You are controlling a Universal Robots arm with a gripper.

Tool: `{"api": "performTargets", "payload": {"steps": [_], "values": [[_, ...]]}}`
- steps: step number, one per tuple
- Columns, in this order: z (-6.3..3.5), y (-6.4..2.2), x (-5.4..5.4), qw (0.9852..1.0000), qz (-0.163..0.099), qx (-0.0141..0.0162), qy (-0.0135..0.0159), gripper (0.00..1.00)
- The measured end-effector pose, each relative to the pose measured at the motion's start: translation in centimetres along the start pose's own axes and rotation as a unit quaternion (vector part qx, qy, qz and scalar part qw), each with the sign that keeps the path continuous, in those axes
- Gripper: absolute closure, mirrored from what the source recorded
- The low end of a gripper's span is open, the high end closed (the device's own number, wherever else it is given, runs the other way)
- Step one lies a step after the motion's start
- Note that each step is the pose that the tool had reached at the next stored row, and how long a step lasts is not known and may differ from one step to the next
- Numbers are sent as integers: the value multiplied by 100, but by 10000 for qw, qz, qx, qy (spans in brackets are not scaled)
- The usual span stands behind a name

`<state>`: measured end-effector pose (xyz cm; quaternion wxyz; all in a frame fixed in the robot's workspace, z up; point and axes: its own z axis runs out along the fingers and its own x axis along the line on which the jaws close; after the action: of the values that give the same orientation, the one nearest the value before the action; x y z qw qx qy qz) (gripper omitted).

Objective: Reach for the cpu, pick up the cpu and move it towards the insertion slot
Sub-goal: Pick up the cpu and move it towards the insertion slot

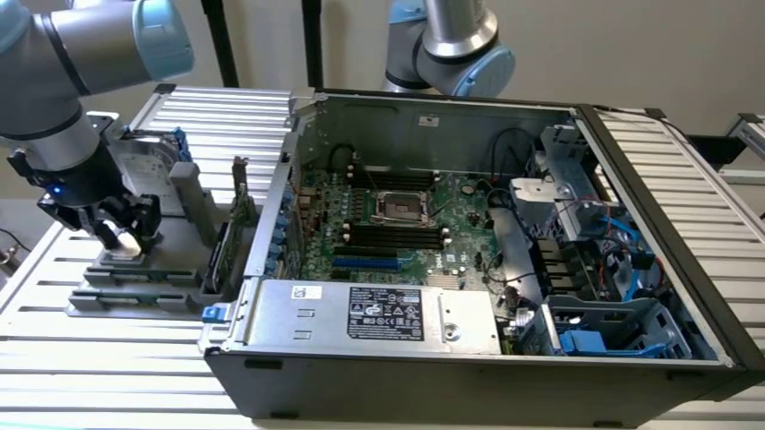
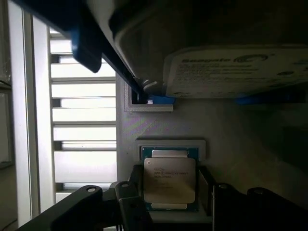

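The cpu (image 2: 169,179), a small flat square chip with a silvery top, lies in its recess on the grey holder (image 2: 231,130). My gripper (image 2: 171,185) is low over it, with one dark finger (image 2: 131,199) at each side of the chip and against its edges. The jaws are closed on the chip and it still rests in the recess. In the exterior view my gripper (image 1: 124,235) is down at the grey holder (image 1: 132,288), at that view's left. The insertion slot (image 1: 400,208), a square socket with a shiny frame, sits on the motherboard inside the open computer case (image 1: 669,179).
An upright silver hard drive (image 2: 236,72) with blue rails stands in the holder just beyond the chip. Upright cards (image 1: 227,233) stand between the holder and the case wall. A second robot arm (image 1: 449,49) hangs behind the case. The table (image 1: 107,376) is slatted metal.
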<state>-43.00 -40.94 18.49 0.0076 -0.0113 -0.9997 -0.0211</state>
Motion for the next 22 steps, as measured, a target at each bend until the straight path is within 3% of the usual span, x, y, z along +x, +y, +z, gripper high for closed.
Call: {"api": "performTargets", "payload": {"steps": [6, 12, 22], "values": [[-71, 3, -1, 10000, 0, 0, 1, 45], [-209, 0, -2, 10000, 0, -7, 2, 45], [-649, 3, -17, 10000, 0, -15, 4, 45]]}}
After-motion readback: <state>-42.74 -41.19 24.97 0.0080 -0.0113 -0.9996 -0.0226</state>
